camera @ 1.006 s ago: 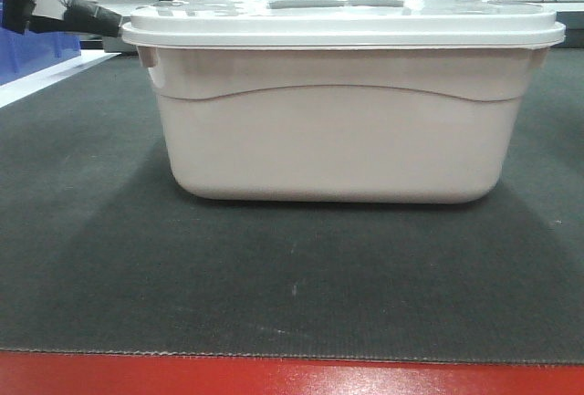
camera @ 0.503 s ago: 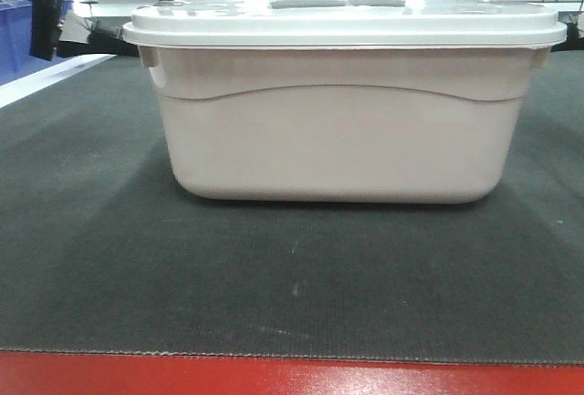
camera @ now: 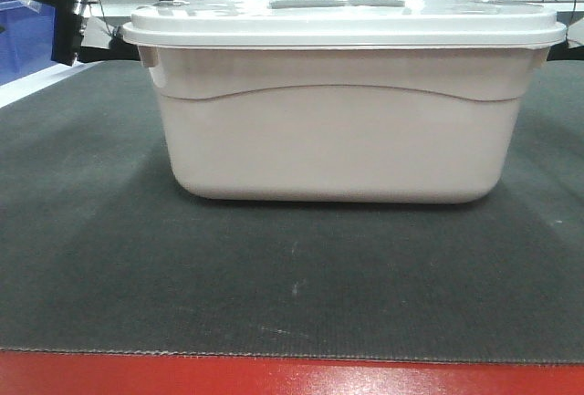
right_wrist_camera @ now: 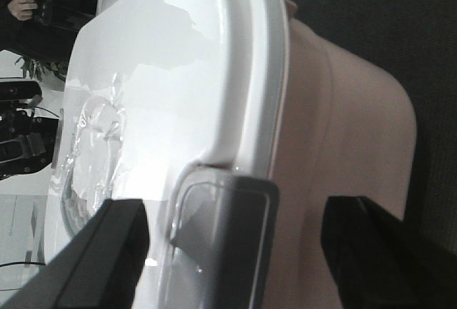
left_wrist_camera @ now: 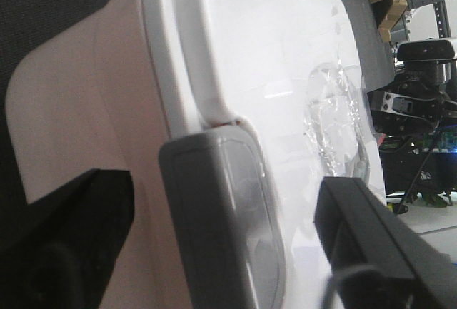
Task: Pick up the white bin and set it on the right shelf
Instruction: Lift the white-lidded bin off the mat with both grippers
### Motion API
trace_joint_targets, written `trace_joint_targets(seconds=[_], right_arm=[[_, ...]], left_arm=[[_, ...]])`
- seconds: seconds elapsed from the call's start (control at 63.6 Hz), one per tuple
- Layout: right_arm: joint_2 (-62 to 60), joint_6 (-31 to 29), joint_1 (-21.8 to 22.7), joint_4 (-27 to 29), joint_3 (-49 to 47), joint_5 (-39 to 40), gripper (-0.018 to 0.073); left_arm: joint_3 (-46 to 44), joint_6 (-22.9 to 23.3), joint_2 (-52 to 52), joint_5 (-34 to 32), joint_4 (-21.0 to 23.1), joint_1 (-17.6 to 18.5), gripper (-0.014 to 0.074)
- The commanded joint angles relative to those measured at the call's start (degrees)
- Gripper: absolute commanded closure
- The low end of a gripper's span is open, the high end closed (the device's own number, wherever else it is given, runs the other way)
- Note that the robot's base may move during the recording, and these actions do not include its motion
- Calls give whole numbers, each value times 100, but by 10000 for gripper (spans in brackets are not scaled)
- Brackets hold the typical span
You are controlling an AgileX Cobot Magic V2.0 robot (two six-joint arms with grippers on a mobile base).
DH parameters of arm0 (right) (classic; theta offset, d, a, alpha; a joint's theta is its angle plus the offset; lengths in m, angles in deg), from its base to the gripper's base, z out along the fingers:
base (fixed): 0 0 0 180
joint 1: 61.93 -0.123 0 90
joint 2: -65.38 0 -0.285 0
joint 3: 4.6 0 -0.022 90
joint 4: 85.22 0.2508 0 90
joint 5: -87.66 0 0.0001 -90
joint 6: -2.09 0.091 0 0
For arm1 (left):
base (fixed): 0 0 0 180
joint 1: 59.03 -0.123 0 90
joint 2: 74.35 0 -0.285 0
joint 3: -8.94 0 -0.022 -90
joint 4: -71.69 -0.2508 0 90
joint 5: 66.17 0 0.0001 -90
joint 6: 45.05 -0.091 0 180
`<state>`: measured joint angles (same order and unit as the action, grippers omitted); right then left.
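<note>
Dark ribbed mat (camera: 292, 276) covers a table with a red near edge (camera: 292, 377), and the white bin (camera: 338, 130) sits flat on it at centre, lid (camera: 347, 21) on. Shelving shows only in the background. Left gripper (left_wrist_camera: 221, 184): jaws spread, one over the lid and one beside the wall below the rim, straddling the grey latch (left_wrist_camera: 214, 223) at the bin's left end. Contact cannot be confirmed. Right gripper (right_wrist_camera: 235, 209): also spread, straddling the matching latch (right_wrist_camera: 221, 237) at the right end. Judged step: closing on both ends before a two-arm lift. Risks: a pinch that catches only a latch could unclip it and drop the body; smooth plastic may slip; uneven rise or arm spacing would tilt the bin.
</note>
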<state>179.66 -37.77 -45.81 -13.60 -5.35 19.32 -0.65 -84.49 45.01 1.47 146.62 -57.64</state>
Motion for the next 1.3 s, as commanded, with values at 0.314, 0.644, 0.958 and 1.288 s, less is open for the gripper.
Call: trace_joint_targets(seconds=[0.314, 0.644, 0.958, 1.288], right_arm=[[-281, -163, 2, 462, -186, -791, 306], [-307, -208, 2, 565, -186, -824, 487], [-719, -248, 2, 1181, -186, -824, 487], [-1736, -250, 2, 1399, -191, -824, 487]], left_arm=[[-193, -31, -310, 119, 438, 29, 455], [-193, -31, -310, 152, 495, 29, 722], [-465, -249, -326, 797, 1205, 29, 722], [-1322, -249, -961, 786, 979, 29, 722]])
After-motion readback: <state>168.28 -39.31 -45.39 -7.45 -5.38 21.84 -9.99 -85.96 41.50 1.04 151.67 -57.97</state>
